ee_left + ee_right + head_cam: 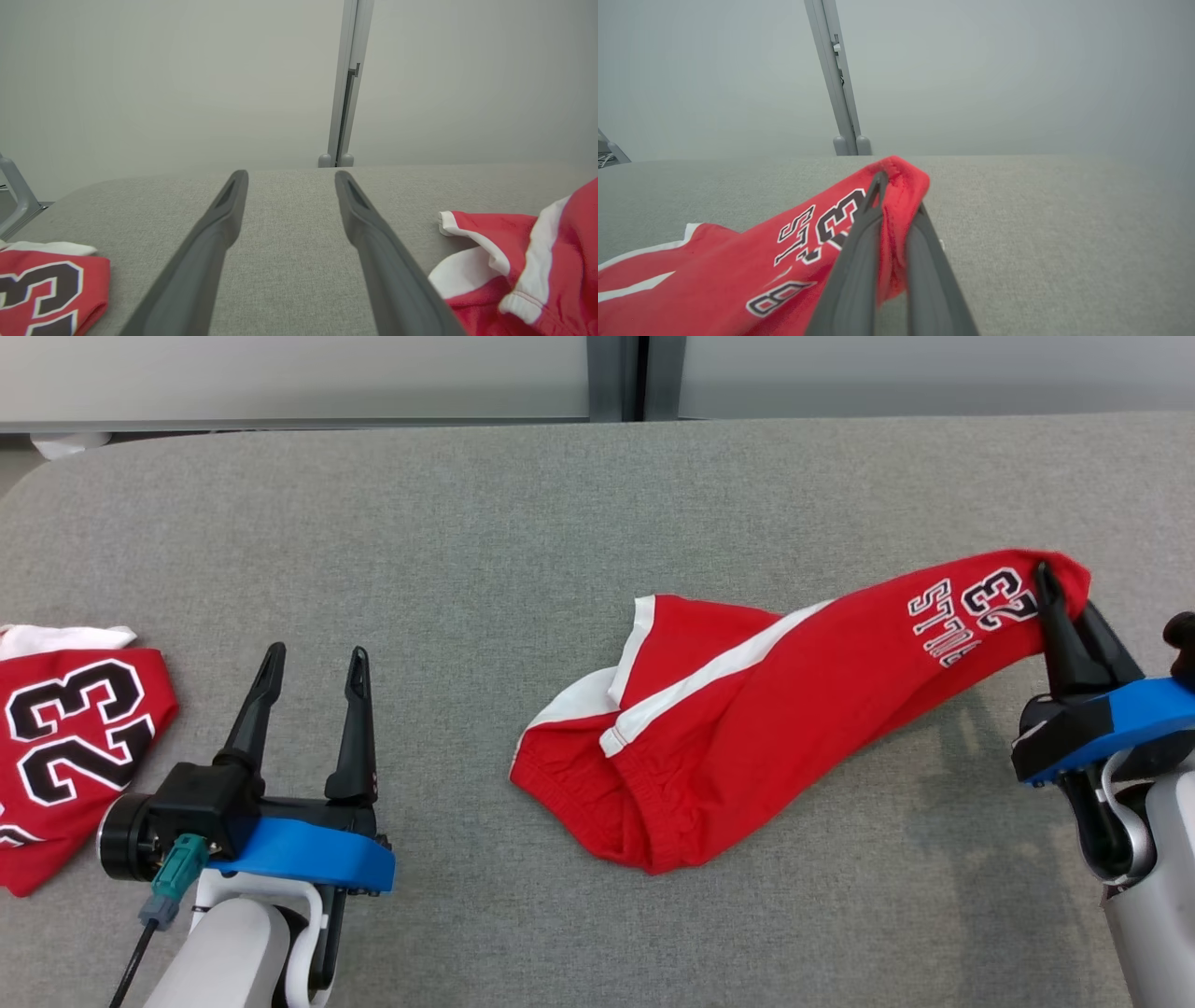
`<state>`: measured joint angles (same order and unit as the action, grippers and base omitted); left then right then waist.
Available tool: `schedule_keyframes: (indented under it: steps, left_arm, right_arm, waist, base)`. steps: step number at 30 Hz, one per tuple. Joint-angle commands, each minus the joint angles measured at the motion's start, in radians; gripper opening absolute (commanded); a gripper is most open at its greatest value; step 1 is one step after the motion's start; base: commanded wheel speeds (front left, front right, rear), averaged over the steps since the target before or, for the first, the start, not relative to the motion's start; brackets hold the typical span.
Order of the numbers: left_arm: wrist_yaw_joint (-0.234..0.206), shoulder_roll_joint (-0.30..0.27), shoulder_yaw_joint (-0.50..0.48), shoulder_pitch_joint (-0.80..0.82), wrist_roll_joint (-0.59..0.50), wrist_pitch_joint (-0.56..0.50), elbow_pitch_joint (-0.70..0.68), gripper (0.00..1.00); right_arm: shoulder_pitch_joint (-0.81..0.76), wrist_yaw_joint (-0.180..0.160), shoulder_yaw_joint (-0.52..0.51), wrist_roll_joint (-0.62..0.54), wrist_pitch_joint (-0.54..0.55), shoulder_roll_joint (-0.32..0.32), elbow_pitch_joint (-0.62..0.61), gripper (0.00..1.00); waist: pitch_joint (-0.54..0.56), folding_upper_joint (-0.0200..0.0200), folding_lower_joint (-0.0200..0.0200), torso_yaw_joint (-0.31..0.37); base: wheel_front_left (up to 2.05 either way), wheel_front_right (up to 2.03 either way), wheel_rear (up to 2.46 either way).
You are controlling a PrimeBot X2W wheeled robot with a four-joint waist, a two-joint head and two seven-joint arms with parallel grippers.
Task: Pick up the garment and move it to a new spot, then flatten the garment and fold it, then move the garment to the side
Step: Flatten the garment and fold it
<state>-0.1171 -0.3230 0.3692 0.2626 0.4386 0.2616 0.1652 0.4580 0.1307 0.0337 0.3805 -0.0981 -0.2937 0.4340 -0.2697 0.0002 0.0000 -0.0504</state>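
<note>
Fingers of the left gripper (316, 653), lower left, stand spread and empty. Right gripper (1050, 581), right edge, pinches the lifted hem of the red shorts (747, 709), tips half buried in cloth; the waistband rests mid-frame on the grey table (467, 523). Left edge crops another red garment (65, 747).

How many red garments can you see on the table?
2. The red shorts lie right of centre, one end pinched by the right gripper. The red garment numbered 23 lies at the left edge of the table, partly out of frame.
</note>
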Motion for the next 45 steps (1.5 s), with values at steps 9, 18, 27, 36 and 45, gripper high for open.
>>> schedule_keyframes:
  steps: [9,18,27,36,45]
  left_arm:
    - [0.0,0.009,-0.006,-0.022,-0.004,0.005,-0.006,1.0]
    - [0.001,0.008,-0.015,-0.033,0.0,0.005,0.006,1.0]
    - [-0.017,0.004,-0.022,-0.065,-0.001,0.004,0.017,1.0]
    - [-0.038,-0.001,-0.022,-0.119,0.004,0.003,0.01,1.0]
    - [-0.047,-0.014,-0.011,-0.147,0.004,-0.01,-0.001,1.0]
  right_arm:
    - [-0.249,0.0,0.085,-0.089,0.0,0.054,-0.187,0.0]
    - [-0.455,0.0,0.09,-0.125,0.031,0.149,-0.138,0.02]
    - [-0.434,0.0,0.052,-0.113,-0.063,0.174,-0.263,1.0]
    - [-0.45,0.0,-0.057,-0.086,-0.016,0.149,-0.426,1.0]
    - [-0.459,0.0,-0.102,-0.079,0.024,0.155,-0.416,1.0]
  waist:
    - [0.027,-0.0002,0.0,0.02]
    - [0.037,-0.0002,0.0,0.03]
    - [0.082,-0.0002,0.0,0.036]
    - [0.141,-0.0002,0.0,0.036]
    - [0.164,-0.0002,0.0,0.025]
  base:
    - [0.0,0.0,0.0]
    - [0.0,0.0,0.0]
    - [0.0,0.0,0.0]
    - [0.0,0.0,0.0]
    - [0.0,0.0,0.0]
